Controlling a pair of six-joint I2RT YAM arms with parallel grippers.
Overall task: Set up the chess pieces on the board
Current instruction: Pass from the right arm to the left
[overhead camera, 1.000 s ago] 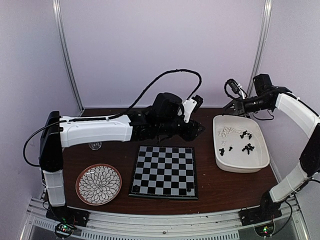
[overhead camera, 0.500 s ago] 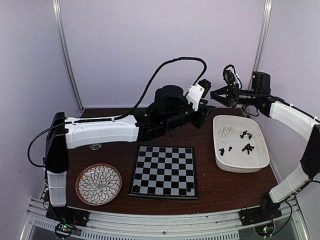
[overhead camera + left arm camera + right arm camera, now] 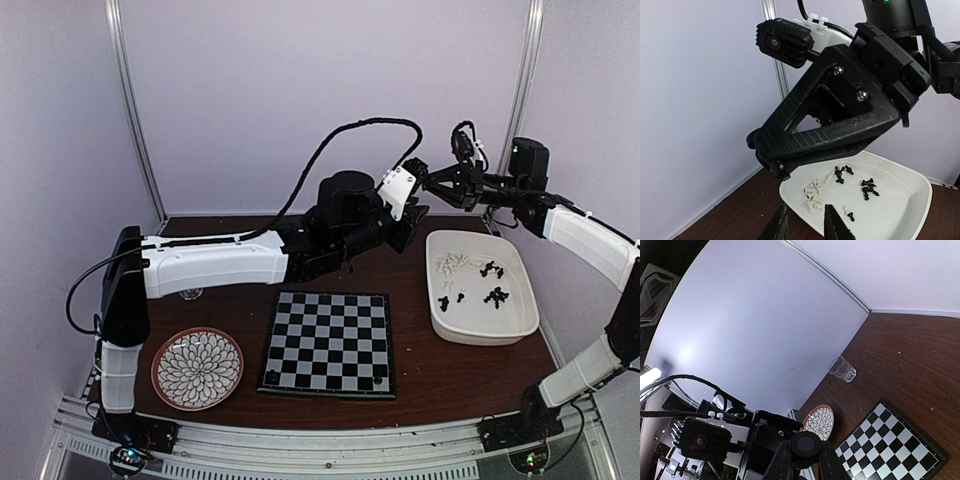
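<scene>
Watching the left arm (image 3: 215, 262) meeting the right arm (image 3: 590, 235) above the desk (image 3: 440, 375).
From above, we are seeing the board (image 3: 328, 345) lying mid-desk, chess pieces (image 3: 492, 294) sitting in the tub (image 3: 490, 335). Left wrist: left pincer (image 3: 805, 227) gaping slightly, released. Right wrist: right pincer (image 3: 805, 457) clenching a black piece (image 3: 805, 444).

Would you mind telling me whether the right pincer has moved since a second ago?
Yes. The right pincer has swung left and upward, away from the far rim of the white tub.

Board (image 3: 328, 343) between plate (image 3: 197, 368) and tub (image 3: 495, 320)
</scene>
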